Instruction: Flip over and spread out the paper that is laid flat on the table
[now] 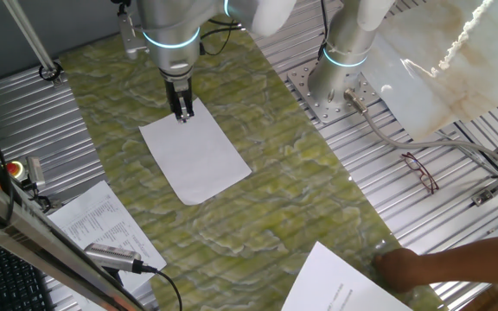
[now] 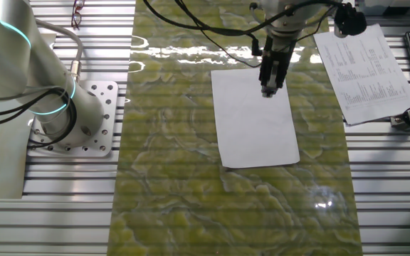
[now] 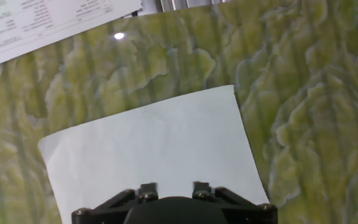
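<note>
The paper [image 1: 197, 155] is a blank white sheet lying flat on the green-yellow marbled table [image 1: 258, 216]. It also shows in the other fixed view [image 2: 256, 117] and in the hand view [image 3: 154, 149]. My gripper [image 1: 181, 115] points straight down over the paper's edge nearest the arm's wrist, about at its middle, with the tips well above the sheet [image 2: 267, 91]. The fingers look partly open and hold nothing. The hand view shows the fingertips, apart, at its bottom edge.
Printed sheets lie at the table's sides [image 1: 102, 220], [image 1: 335, 281], [image 2: 365, 71]. A person's arm [image 1: 456, 263] rests at the near right corner. The robot base [image 1: 331, 82], glasses [image 1: 420, 171], a white marble-look slab [image 1: 456, 60] and a microphone [image 1: 115, 257] are nearby.
</note>
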{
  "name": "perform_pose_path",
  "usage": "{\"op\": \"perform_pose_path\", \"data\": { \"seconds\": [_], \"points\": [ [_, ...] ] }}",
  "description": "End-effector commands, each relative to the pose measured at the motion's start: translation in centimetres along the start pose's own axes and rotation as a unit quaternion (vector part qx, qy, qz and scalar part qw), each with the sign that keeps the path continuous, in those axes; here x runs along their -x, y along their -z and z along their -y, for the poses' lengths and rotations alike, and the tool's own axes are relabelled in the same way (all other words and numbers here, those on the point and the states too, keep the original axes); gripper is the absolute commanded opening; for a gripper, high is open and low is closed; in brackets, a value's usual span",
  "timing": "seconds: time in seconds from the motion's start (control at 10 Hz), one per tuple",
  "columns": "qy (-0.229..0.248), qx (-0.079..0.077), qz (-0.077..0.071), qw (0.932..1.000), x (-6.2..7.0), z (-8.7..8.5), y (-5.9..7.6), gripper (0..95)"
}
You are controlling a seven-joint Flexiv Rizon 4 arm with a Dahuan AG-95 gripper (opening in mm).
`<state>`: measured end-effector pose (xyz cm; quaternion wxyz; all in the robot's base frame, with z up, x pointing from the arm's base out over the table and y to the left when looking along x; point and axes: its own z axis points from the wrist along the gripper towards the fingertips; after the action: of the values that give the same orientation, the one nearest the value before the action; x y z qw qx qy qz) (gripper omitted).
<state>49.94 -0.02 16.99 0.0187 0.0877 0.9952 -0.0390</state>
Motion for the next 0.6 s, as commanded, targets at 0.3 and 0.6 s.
{"op": "perform_pose_path", "data": {
  "seconds": [0.3,0.6],
  "points": [
    [0.039,-0.003,0.001,0.9992,0.05,-0.03,0.01,0.0],
    [0.054,-0.001,0.002,0.9985,0.05,-0.03,0.01,0.0]
  ]
}}
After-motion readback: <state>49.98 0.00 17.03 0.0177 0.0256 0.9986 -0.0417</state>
